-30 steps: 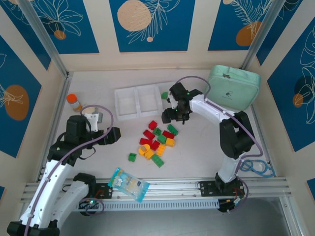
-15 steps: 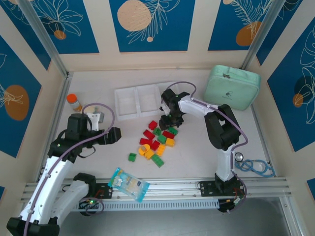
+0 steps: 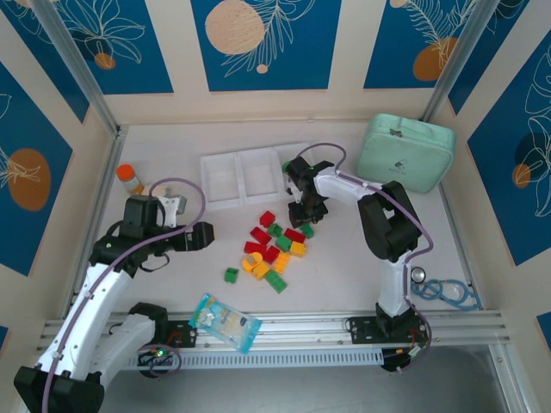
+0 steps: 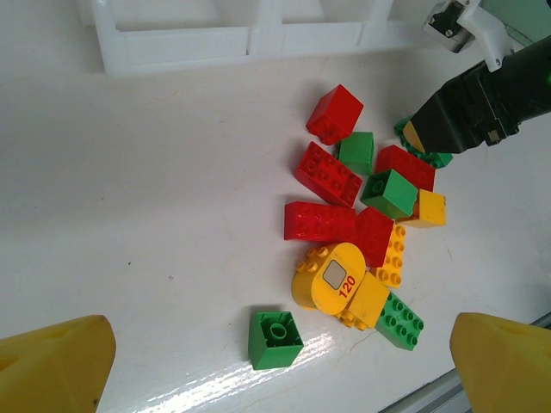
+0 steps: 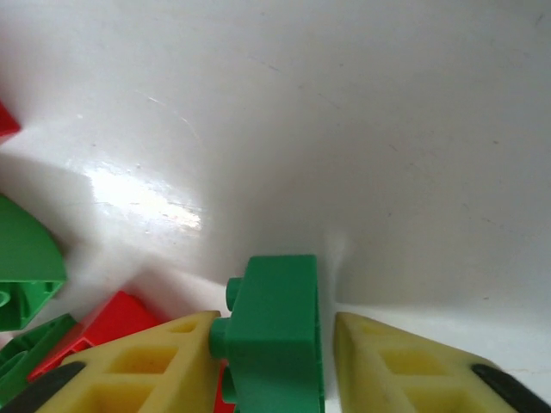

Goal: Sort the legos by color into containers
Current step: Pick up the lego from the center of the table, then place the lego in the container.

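The legos lie in a loose pile of red, green and orange-yellow at the middle of the table, just below the containers. These are three white bins joined in a row in the upper middle of the top view. One green lego sits apart at the lower left of the pile, and the left wrist view shows it hollow side up near the bottom of the frame. Above it is a rounded yellow piece marked 120.

The right gripper is down at the upper right edge of the pile, just below the rightmost bin. In its own camera the two yellow fingers stand on either side of a green brick at the bottom centre. They are drawn in narrow. The finger on the left of the frame touches the brick's studs, while a thin strip of table shows between the brick and the other finger. Red and green pieces crowd the lower left of that frame.

The left gripper hangs above the table left of the pile. Its fingers are spread wide into the two bottom corners of its view and hold nothing.

A mint-green case sits at the upper right, a snack packet at the lower edge, and an orange-capped bottle at the left.
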You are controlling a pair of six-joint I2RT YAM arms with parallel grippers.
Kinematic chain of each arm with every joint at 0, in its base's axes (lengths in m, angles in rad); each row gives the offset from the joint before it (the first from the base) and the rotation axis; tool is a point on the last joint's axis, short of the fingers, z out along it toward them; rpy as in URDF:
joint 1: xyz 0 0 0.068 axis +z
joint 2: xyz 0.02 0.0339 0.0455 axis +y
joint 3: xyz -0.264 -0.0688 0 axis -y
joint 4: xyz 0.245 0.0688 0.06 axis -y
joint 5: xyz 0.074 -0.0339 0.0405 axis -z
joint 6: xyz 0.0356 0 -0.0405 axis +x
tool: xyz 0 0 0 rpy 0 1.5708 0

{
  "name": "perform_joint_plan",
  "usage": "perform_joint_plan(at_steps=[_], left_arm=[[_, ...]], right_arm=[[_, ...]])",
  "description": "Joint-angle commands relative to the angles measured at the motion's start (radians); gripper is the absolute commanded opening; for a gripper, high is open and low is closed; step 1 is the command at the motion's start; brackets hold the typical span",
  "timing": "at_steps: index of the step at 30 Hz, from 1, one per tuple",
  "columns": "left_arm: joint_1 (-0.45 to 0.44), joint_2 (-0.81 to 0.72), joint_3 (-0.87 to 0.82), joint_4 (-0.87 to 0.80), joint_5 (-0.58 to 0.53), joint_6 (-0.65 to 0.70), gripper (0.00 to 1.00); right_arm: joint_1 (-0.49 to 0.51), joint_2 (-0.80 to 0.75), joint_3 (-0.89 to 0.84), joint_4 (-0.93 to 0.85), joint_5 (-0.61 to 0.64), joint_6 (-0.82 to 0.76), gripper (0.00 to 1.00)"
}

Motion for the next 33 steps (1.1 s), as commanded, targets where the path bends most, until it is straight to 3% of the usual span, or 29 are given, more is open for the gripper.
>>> perform_joint_plan(at_steps=[1, 12, 18, 26, 33], left_arm=[[-0.008, -0.018, 0.002, 0.000, 0.020, 0.018, 0.99], [-0.007, -0.049, -0.005, -0.001, -0.027, 0.006, 0.99], [-0.007, -0.102, -0.024, 0.015, -0.082, 0.008, 0.99], [-0.007, -0.138, -0.032, 0.022, -0.085, 0.011, 0.99], [-0.007, -0.145, -0.025, 0.011, -0.074, 0.013, 0.99]], right_arm=[[-0.002, 0.019, -0.006, -0.042, 0.008, 0.009, 0.37], [-0.002, -0.070, 0.039, -0.064, 0.003, 0.058, 0.20], [-0.016, -0.103, 0.155, -0.033, 0.001, 0.096, 0.15], [-0.081, 0.030, 0.399, -0.022, 0.047, 0.156, 0.14], [-0.152, 0.228, 0.635, -0.054, -0.034, 0.177, 0.15]])
